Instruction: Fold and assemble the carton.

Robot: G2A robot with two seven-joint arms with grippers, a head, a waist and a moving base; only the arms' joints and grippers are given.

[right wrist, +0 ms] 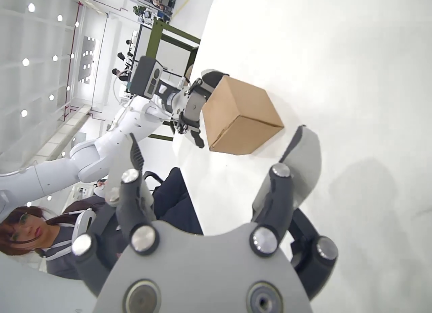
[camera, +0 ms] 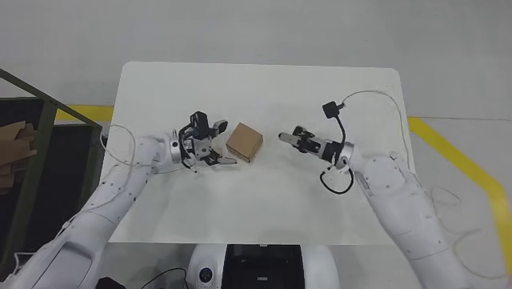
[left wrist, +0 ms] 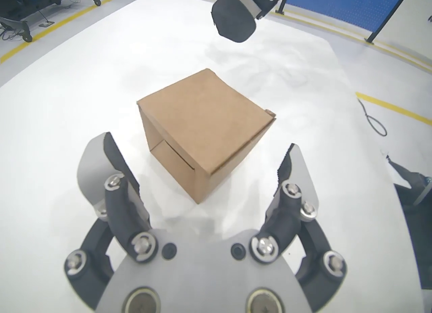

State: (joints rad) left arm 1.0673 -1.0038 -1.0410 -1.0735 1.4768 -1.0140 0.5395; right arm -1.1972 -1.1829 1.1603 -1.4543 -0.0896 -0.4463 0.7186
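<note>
Made out no readable text, label, brand, number or sign: none on the plain brown faces of the carton (left wrist: pixel 206 115), none on the bare white worktop (left wrist: pixel 67 118).

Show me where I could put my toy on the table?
The far strip of the table, beyond the carton, is bare. So is the near strip in front of it. The middle is crowded: the carton sits between the left pincer and the right pincer.
</note>
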